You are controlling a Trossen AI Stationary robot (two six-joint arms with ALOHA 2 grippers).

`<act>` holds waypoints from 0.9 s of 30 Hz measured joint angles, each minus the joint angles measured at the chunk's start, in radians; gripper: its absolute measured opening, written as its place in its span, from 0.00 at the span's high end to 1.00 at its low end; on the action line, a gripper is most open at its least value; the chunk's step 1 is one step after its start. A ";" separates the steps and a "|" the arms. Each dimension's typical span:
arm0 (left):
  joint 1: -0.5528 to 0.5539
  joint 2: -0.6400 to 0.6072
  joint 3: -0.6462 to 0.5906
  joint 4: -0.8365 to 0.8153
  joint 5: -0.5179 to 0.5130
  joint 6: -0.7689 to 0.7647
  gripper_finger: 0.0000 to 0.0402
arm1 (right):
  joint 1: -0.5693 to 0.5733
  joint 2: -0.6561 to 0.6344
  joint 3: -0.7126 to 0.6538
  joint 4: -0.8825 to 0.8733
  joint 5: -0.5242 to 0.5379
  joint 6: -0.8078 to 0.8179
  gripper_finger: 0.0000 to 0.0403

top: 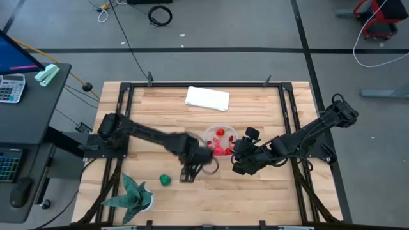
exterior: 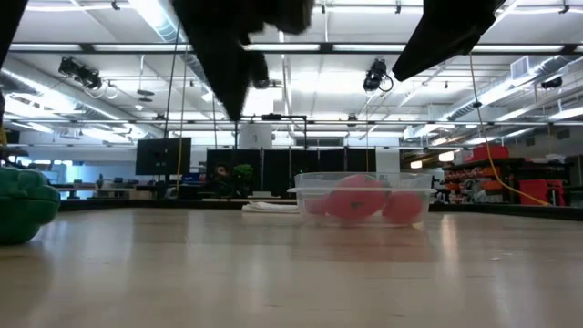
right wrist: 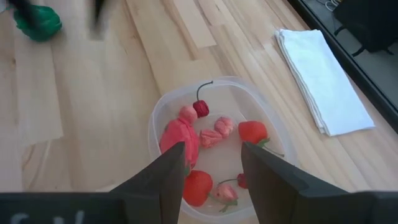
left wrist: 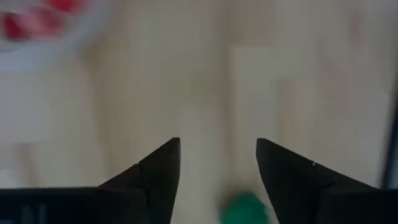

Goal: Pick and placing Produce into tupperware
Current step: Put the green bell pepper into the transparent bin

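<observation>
While the red and pink produce (right wrist: 214, 146) sits inside the tupperware (top: 221, 141) mid-worktop (top: 255, 191), the green piece (top: 165, 180) lies apart to the near left. The left claw (top: 187, 174), released and empty, hangs between them. The right claw (right wrist: 211, 174), also released, hovers over the tupperware.

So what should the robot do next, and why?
Probably move the left hand, open and empty, over to the green piece, which lies alone on the table. The red and pink bits already sit in the tupperware, so green looks like the last one left.
</observation>
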 joint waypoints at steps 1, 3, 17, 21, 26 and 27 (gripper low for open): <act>-0.028 0.001 0.007 -0.018 0.013 -0.005 0.47 | 0.000 0.000 0.000 0.000 -0.001 0.000 0.59; -0.087 0.001 0.014 -0.046 0.022 -0.044 0.47 | 0.000 0.000 0.000 0.000 -0.007 0.000 0.59; -0.366 0.003 -0.193 0.019 -0.099 -0.464 0.34 | 0.035 0.000 0.000 0.003 -0.008 0.027 0.59; -0.391 0.003 -0.242 0.024 -0.102 -0.386 0.30 | 0.035 0.000 0.000 0.003 -0.008 0.027 0.59; -0.393 0.003 -0.258 0.016 -0.124 -0.310 0.28 | 0.035 0.000 0.000 0.003 -0.007 0.026 0.59; -0.392 0.003 -0.258 0.016 -0.137 -0.306 0.28 | 0.035 0.000 0.000 0.003 -0.007 0.026 0.59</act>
